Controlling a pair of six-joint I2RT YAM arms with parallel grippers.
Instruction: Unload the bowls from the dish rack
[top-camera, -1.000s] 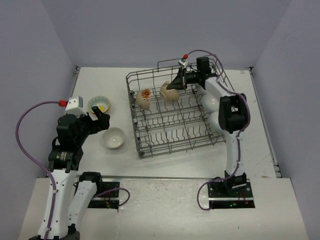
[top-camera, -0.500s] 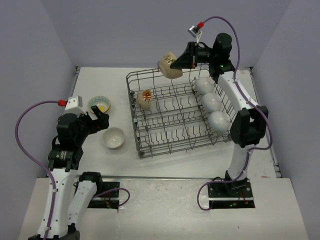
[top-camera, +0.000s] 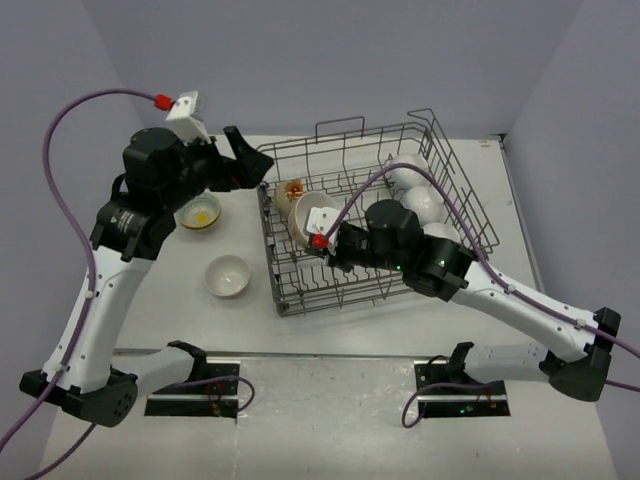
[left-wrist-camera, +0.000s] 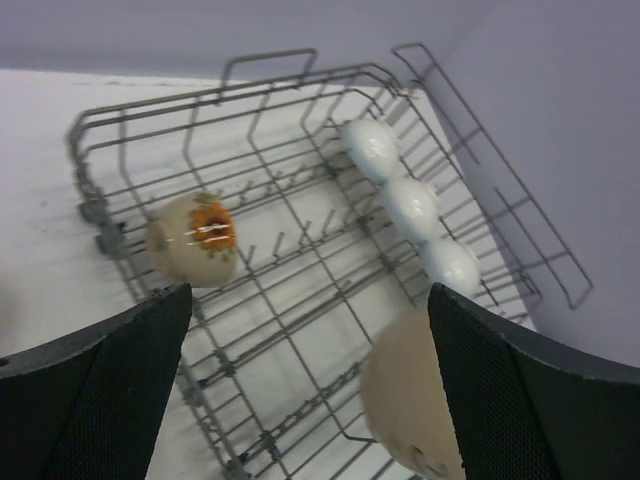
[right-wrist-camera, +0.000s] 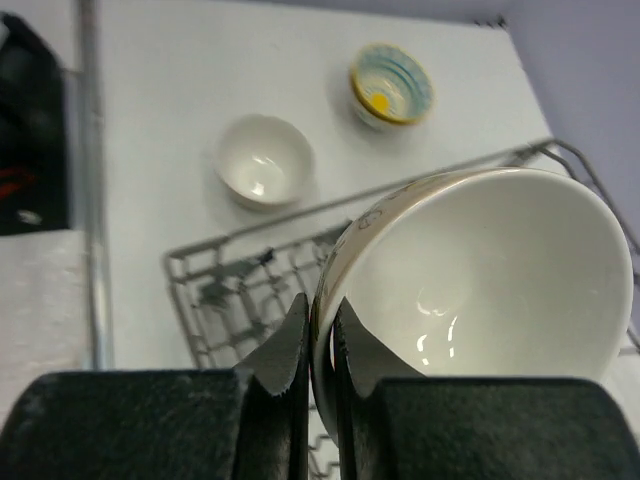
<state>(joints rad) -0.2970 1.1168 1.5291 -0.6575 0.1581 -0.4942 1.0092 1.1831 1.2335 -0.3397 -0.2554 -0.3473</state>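
R fingers (right-wrist-camera: 285, 365) clamped on cream bowl (right-wrist-camera: 480, 280) rim above rack (top-camera: 283, 300); L fingers (left-wrist-camera: 120, 380) spread wide, empty, by rack's far-left corner.

A white table (top-camera: 340, 330) is enclosed by pale lilac walls (top-camera: 330, 60) behind and beside it; a metal strip (top-camera: 330, 353) runs along the table's near edge.

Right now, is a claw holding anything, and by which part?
The right claw pinches the cream bowl by its rim; the left claw holds nothing.
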